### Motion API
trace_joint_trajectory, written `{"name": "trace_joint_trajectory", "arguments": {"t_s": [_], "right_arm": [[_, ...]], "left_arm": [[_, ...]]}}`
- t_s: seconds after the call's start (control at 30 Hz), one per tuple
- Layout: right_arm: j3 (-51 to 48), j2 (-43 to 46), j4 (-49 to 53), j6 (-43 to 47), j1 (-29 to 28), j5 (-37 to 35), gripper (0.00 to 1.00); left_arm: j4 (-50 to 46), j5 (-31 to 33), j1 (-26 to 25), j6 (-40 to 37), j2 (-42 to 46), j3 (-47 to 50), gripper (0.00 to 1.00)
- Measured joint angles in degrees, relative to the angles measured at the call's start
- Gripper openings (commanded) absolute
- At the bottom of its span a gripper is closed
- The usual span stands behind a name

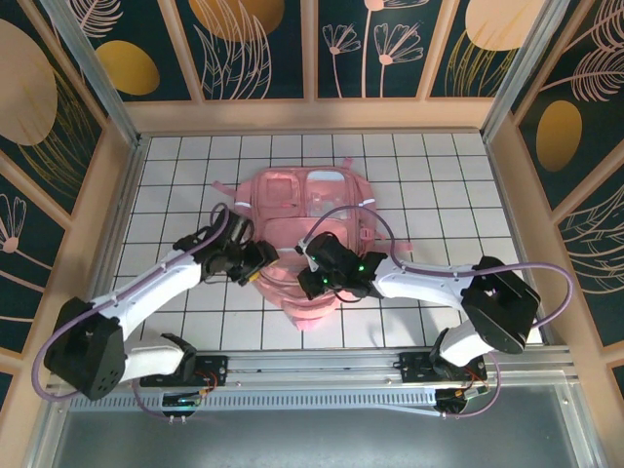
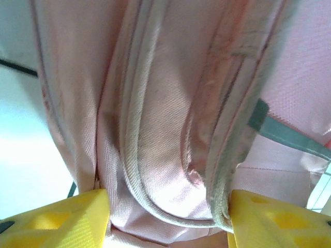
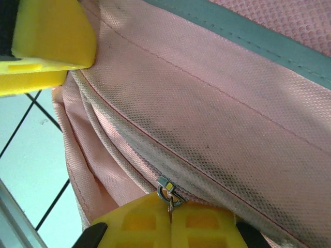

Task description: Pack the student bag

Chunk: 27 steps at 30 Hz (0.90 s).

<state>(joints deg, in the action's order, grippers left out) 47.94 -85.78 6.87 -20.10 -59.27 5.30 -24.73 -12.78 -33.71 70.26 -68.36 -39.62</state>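
With the left pincer gaping at eight o'clock on the student bag, the right pincer, clamped on the zipper pull, is risking dragging unbraced fabric.

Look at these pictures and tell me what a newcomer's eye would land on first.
The pink student bag lies flat in the middle of the white gridded table. At its near end, the right wrist view shows the right gripper shut on a small metal zip pull. In the left wrist view, the left gripper stands open with a fold of pink fabric between its jaws.
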Motion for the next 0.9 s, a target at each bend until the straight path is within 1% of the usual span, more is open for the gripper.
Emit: {"name": "trace_joint_trajectory", "arguments": {"t_s": [0.13, 0.33, 0.6, 0.67, 0.77, 0.9], "right_arm": [[0.0, -0.1, -0.4, -0.5, 0.0, 0.7, 0.00], [0.0, -0.7, -1.7, -1.5, -0.1, 1.8, 0.00], [0.0, -1.0, -3.6, -3.3, -0.7, 2.2, 0.00], [-0.1, -1.0, -4.3, -4.0, -1.0, 2.3, 0.00], [-0.2, -1.1, -4.9, -4.5, -1.5, 2.2, 0.00], [-0.2, -1.7, -5.1, -5.1, -1.9, 2.0, 0.00]], "left_arm": [[4.0, 2.8, -2.8, 9.4, 2.9, 1.8, 0.61], [5.9, 6.1, -6.6, 16.8, 1.8, -1.0, 0.58], [8.9, 9.9, -11.6, 26.5, 0.2, -0.9, 0.55], [9.6, 10.8, -12.6, 28.7, -1.0, -0.9, 0.49], [10.1, 12.3, -13.9, 31.7, -3.4, -0.9, 0.31], [10.8, 13.4, -14.4, 34.4, -5.5, -0.9, 0.05]]}}
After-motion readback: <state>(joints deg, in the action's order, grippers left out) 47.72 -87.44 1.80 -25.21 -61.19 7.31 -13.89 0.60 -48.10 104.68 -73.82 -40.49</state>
